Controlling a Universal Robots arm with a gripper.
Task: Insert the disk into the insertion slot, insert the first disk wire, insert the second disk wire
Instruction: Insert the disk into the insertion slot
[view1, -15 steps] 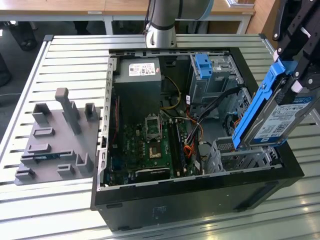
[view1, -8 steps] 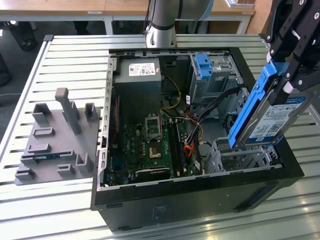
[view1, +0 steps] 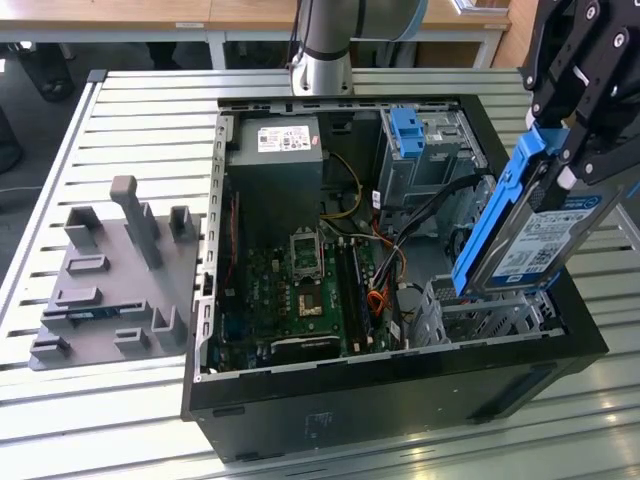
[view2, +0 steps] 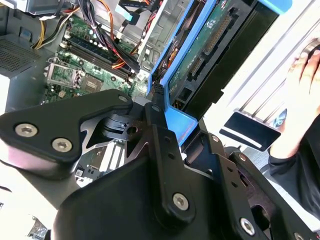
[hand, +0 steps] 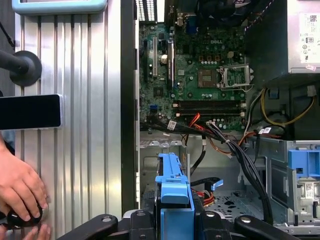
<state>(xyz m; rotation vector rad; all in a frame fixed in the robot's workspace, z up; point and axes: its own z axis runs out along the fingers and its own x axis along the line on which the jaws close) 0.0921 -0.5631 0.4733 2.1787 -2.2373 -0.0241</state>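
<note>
- Exterior view: your gripper (view1: 565, 160) is closed on the upper end of the disk (view1: 530, 235), its fingers pinching the blue frame.
- The disk hangs tilted with its lower end down, just over the slot (view1: 485, 315). The slot sits in the corner of the case (view1: 400, 400) toward the exterior view's right.
- The disk's lower edge is near the slot's rim; you cannot tell from here whether they touch. It is clearly not seated.
- The tall cage (view1: 430, 160) with its blue latch (view1: 407, 130) stands beyond the slot, apart from the disk.
- The wires (view1: 385, 270) lie loose between the motherboard (view1: 300, 280) and the slot.
- Second wrist view: the gripper (view2: 167, 117) clamps the blue frame, and the disk (view2: 210, 45) shows its green board side.
- Its connector (view2: 220, 25) is bare, with nothing plugged in.
- A hand (view2: 307, 75) rests outside the case, well apart from the disk.
- First wrist view: you see the disk (hand: 172, 182) edge-on, held by the gripper (hand: 175, 222) and lined up over the slot (hand: 155, 167).
- The wires (hand: 235, 150) run past the slot, unattached to the disk.
- A hand (hand: 20, 187) sits on the table (hand: 90, 150) beside the case.
- Progress, as I judge it: step one is in hand and not finished. The disk is carried and poised, not in. Both wire steps remain.
</note>
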